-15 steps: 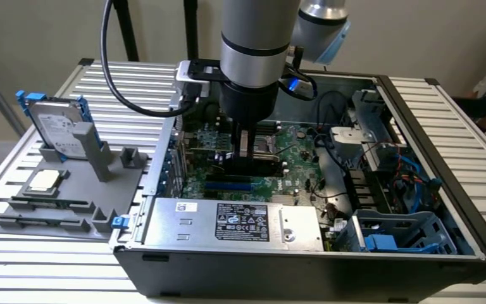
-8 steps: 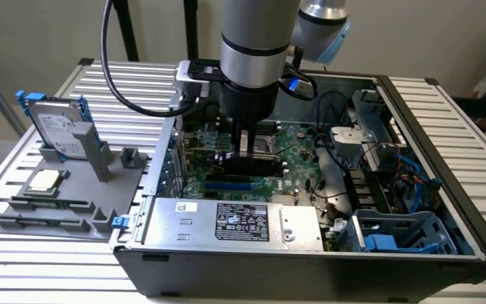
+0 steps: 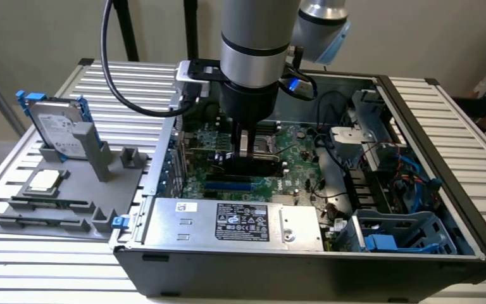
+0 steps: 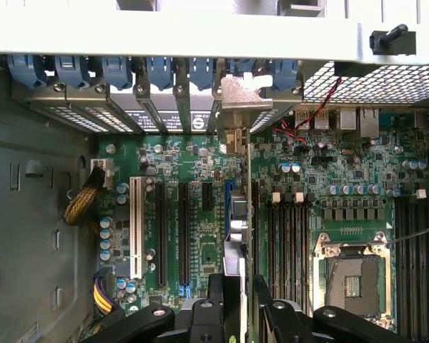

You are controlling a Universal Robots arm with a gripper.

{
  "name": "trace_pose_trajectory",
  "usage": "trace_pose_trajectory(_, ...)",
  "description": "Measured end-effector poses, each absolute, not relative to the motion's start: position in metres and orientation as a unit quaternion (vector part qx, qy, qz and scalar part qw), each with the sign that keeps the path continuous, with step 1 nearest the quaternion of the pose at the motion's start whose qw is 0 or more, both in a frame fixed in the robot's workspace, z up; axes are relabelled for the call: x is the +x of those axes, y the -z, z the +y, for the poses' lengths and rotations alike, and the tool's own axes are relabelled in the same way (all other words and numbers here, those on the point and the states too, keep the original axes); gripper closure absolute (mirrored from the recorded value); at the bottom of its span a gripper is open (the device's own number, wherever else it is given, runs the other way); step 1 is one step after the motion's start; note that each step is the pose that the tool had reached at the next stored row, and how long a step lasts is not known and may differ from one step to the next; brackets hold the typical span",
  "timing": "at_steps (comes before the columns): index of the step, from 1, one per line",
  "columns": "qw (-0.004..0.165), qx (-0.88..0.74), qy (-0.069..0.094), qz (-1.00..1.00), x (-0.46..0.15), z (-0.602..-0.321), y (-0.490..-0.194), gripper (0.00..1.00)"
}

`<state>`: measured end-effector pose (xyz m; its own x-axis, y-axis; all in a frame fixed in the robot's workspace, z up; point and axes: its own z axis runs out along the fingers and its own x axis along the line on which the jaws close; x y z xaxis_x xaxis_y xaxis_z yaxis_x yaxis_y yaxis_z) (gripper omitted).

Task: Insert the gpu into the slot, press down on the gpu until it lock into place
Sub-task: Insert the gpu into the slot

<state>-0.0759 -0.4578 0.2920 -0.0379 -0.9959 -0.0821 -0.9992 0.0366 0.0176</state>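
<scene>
The gpu [image 3: 247, 166], a thin black card, stands on edge over the green motherboard [image 3: 298, 142] inside the open computer case [image 3: 311, 266]. My gripper [image 3: 243, 151] reaches straight down from the arm, shut on the card's upper edge. In the wrist view the gpu [image 4: 237, 214] appears edge-on, running from between my gripper [image 4: 242, 304] fingertips up to its metal bracket [image 4: 236, 100] at the case's rear wall. It lies right along the blue slot [image 4: 229, 191]. I cannot tell whether the card's lower edge is seated in the slot.
A silver labelled power-supply box [image 3: 235, 221] fills the case's near side. The blue drive cage [image 3: 395, 234] and cables sit at the exterior view's right. A hard drive with blue clips [image 3: 57, 126] stands on a grey fixture [image 3: 66, 190] outside the case. The CPU socket [image 4: 354, 275] is beside the card.
</scene>
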Motion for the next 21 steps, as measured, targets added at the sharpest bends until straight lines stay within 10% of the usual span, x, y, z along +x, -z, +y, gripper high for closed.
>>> trace_pose_trajectory(21,0.023,-0.693,-0.035,0.720,-0.0759,-0.4578,-0.2920,0.73)
